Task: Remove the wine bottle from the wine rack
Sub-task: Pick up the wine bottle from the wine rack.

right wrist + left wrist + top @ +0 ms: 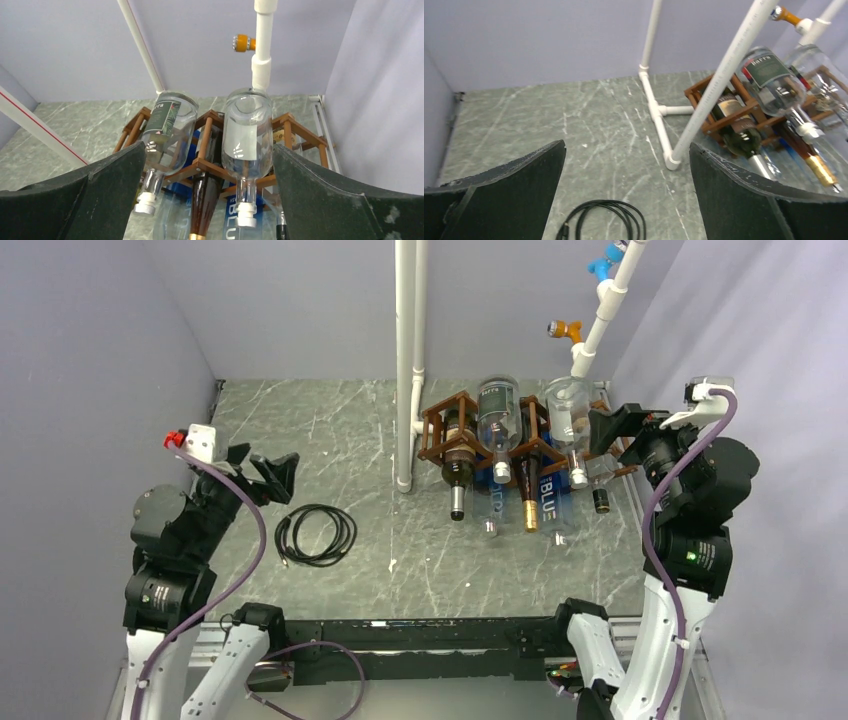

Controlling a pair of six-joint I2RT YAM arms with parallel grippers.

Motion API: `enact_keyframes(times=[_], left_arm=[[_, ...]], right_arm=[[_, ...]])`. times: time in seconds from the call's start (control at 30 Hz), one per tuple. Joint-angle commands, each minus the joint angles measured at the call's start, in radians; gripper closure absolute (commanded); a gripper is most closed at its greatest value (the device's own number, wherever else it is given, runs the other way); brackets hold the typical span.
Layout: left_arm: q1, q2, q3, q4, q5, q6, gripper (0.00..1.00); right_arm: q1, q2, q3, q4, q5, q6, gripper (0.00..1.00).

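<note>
Dark wine bottle [459,465] lies in wine rack [431,437], neck pointing nearward.

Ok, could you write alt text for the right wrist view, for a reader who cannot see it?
A brown wooden wine rack holds bottles lying necks toward the camera: a green-labelled bottle and a clear bottle on top, a brown bottle lower between them. The right gripper is open, its dark fingers framing the lower corners; a white pipe stands behind.
</note>
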Motion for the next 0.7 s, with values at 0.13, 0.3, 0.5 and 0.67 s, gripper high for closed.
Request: enact_keyframes(times=[0.13,0.3,0.5,0.67], left_arm=[[0.004,0.013,-0.046,0.068,0.189,-0.084,0.01],[0.004,0.002,-0.130,0.106,0.203,-0.063,0.01],[0.004,-0.025,-0.242,0.170,0.221,-0.029,0.01],[-0.010,-0.055,-0.319,0.237,0.224,-0.022,0.01]], right_arm=[[-0.018,0.017,0.001,-0.033,-0.008,0.004,0.00],[-0.026,0.007,-0.014,-0.059,-0.142,-0.122,0.00],[-0.044,-0.009,-0.019,-0.160,-0.368,-0.361,0.00],[-0.087,-0.012,-0.043,-0.231,-0.557,-0.467,0.00]])
